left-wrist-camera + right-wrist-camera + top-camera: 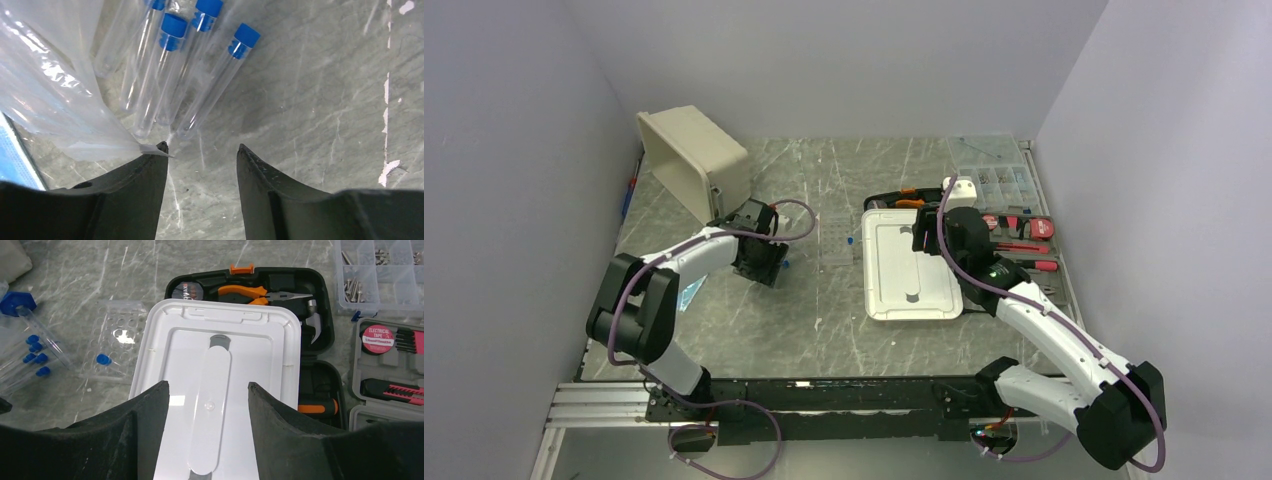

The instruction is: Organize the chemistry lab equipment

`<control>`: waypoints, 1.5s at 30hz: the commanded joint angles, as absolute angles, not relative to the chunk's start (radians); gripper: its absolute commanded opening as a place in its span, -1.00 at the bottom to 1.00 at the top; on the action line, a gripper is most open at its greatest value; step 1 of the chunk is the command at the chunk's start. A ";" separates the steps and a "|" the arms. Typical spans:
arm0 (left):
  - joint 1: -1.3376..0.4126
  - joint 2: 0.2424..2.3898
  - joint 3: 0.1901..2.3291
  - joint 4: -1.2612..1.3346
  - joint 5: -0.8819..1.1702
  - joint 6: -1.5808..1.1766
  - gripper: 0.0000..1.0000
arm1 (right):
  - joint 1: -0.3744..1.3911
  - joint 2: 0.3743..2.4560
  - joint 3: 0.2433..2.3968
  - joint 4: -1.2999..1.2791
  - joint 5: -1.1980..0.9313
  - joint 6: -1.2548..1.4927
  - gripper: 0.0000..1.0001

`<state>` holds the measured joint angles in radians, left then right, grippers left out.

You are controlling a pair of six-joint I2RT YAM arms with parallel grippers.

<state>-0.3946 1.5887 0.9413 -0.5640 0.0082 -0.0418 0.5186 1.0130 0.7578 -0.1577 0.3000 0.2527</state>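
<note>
Several clear test tubes with blue caps point(165, 65) lie side by side on the marble table, partly on a clear plastic bag point(45, 90). My left gripper point(202, 150) is open and empty just short of the tubes' closed ends; its left fingertip touches the bag's corner. It shows in the top view point(764, 266). The flat clear perforated rack point(115, 335) lies beside the white lid and has one blue cap point(103, 359) on it. It also shows in the top view point(834, 242). My right gripper point(207, 386) is open and empty above the white lid point(220, 390).
A beige bin point(692, 160) lies tipped at the back left. A black case of orange-handled tools point(250, 287) sits partly under the lid. A clear parts box point(380, 270) and a grey case with pink tools point(390, 365) stand at the right. A light-blue piece point(692, 292) lies under the left arm.
</note>
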 commanded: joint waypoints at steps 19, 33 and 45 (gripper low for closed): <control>-0.387 1.667 1.022 -0.576 0.033 -0.046 -0.12 | 0.515 1.003 0.758 -0.111 0.272 0.240 0.23; -0.400 1.712 1.034 -0.580 0.049 -0.043 -0.26 | 0.515 1.002 0.752 -0.106 0.266 0.233 0.25; -0.455 1.712 1.039 -0.591 0.061 -0.032 -0.60 | 0.514 0.978 0.749 -0.118 0.254 0.250 0.26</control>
<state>-0.4217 1.7065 1.0233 -0.5812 0.0265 -0.0410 0.5175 1.0126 0.7559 -0.1562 0.2768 0.2447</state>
